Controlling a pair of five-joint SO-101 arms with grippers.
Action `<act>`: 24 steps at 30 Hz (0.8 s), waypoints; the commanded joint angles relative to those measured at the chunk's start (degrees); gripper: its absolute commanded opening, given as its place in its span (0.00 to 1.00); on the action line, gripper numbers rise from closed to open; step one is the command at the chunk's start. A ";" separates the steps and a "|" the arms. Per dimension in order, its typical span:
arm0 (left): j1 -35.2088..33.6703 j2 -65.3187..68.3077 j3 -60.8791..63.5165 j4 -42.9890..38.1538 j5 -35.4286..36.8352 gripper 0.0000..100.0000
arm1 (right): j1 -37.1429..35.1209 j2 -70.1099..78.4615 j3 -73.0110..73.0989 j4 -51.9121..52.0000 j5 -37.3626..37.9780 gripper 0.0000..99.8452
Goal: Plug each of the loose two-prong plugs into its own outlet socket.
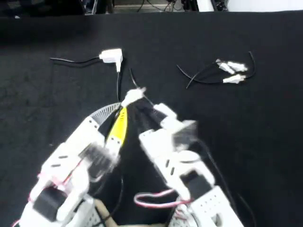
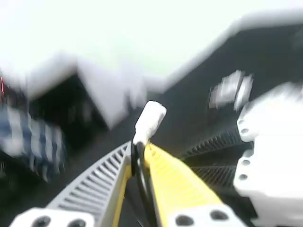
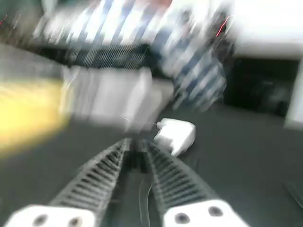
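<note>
Since left gripper [image 2: 138, 147] is shut on the small white plastic plug [image 2: 150, 119] by its tail, right gripper [image 3: 136, 147] beside it (grip: can't tell), a bump prob twists it loose.

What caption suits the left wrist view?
Left gripper clamps a black cord just behind its white plug.

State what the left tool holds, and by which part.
The left tool holds a white plug by its black cord, right behind the plug body, which sticks out past the tips.
</note>
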 commanded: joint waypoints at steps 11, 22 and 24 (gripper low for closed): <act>0.92 -0.88 1.27 -0.53 0.53 0.03 | 0.09 0.04 -0.13 0.53 0.62 0.01; -18.15 -0.26 12.70 -4.22 2.64 0.03 | 0.35 0.04 -0.13 5.89 5.19 0.12; -18.95 0.97 10.68 -1.76 4.92 0.03 | 0.44 0.04 -0.13 6.86 7.03 0.12</act>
